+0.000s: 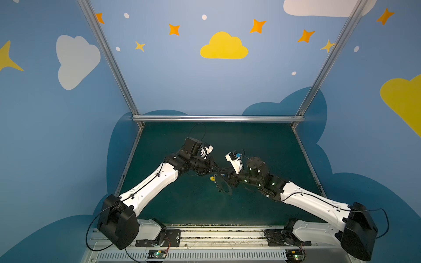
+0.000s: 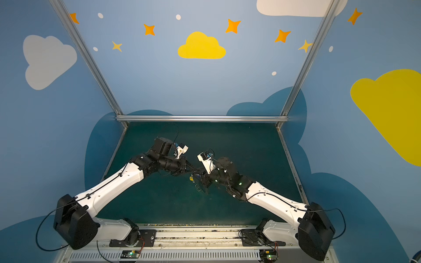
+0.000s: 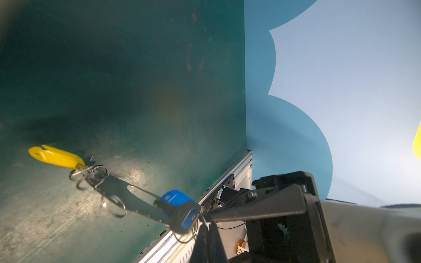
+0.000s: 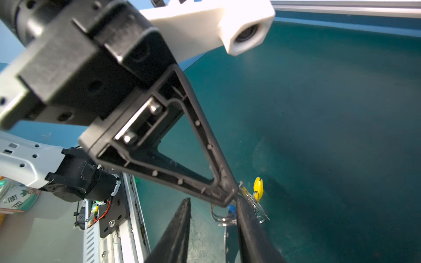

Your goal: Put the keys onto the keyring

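As arms converge low, left tool pinching keyring

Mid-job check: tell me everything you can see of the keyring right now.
The keyring is a flat, dark grey metal plate with a large oval hole in its middle. Thin wire rings hang off its far end and one edge; the yellow tag hangs from the far ones. The blue tag sits at its near end, where the shut left gripper pinches it. The right gripper, jaws apart, stands beside it without gripping.
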Motion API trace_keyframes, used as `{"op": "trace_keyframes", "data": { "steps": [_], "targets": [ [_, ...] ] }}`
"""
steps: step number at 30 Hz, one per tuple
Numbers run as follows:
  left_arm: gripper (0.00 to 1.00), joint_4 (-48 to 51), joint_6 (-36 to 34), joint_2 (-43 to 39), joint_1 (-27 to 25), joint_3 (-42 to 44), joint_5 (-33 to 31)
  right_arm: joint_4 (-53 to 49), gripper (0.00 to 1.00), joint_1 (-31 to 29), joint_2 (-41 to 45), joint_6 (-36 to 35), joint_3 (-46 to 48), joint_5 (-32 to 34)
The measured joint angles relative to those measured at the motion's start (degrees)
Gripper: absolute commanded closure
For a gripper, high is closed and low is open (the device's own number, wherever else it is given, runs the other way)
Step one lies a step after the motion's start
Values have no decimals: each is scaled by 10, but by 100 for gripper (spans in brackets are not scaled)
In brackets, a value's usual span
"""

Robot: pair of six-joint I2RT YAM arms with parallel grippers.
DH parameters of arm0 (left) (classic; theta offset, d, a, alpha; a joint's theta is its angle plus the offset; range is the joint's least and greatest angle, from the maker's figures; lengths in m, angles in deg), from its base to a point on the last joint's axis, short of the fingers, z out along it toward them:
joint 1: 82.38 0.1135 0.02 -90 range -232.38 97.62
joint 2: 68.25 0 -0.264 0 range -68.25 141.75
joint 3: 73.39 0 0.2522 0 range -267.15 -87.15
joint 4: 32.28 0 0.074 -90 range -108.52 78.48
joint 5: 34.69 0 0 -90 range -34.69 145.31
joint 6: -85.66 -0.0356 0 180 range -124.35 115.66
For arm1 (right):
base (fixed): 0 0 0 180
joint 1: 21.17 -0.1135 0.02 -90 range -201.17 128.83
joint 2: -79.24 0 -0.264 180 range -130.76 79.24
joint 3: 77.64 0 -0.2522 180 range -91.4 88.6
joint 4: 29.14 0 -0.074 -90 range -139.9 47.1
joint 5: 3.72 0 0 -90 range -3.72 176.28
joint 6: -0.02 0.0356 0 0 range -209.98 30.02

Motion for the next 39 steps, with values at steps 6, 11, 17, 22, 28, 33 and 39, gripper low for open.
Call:
{"op": "trace_keyframes", "data": {
  "steps": [6, 11, 17, 22, 28, 33, 39],
  "targets": [
    [96, -1, 7, 1, 3, 0, 0, -17, 79, -15, -8, -15, -13, 32],
    [96, -2, 14, 1, 5, 0, 1, -40, 89, -20, -10, -21, -21, 50],
    [96, -3, 19, 1, 7, 0, 3, -55, 100, -21, -10, -19, -26, 62],
    [71, -2, 14, -1, 8, -1, -1, -63, 100, -21, -10, 2, -30, 57],
    [68, -8, 13, -57, 18, 22, -42, -79, 100, 28, -10, 72, -58, -7],
    [70, -28, 1, -121, 14, 58, -75, -99, 100, 79, -16, 138, -97, -55],
    [48, -35, -36, -154, -40, 97, -159, -143, 100, 98, -38, 196, -144, -91]
  ]
}}
